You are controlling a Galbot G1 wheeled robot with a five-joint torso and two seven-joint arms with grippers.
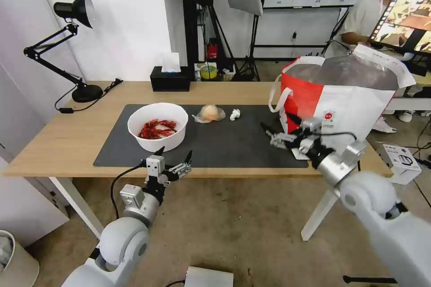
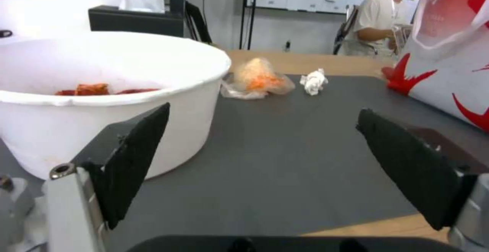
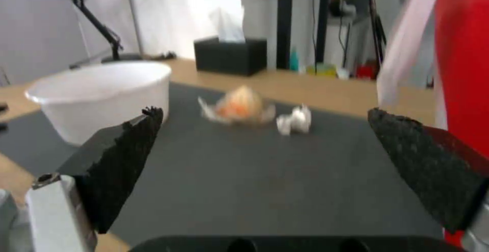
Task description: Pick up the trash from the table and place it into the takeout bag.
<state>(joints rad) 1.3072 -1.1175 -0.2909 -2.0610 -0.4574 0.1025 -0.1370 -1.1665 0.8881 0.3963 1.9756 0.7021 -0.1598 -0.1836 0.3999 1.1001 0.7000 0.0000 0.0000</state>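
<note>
On the dark grey mat (image 1: 224, 143), the white bowl of red shells (image 1: 157, 125) sits just beyond the open, empty left gripper (image 1: 174, 156), while the open right gripper (image 1: 277, 131) hovers beside the takeout bag (image 1: 350, 98).

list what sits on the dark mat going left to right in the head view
white bowl of red shells → plastic-wrapped beige lump → small white paper wad → takeout bag at the mat's right end.

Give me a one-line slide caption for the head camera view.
Both open grippers, left and right, hover near the mat's front edge; bowl of red shells, wrapped lump, paper wad await the takeout bag.
</note>
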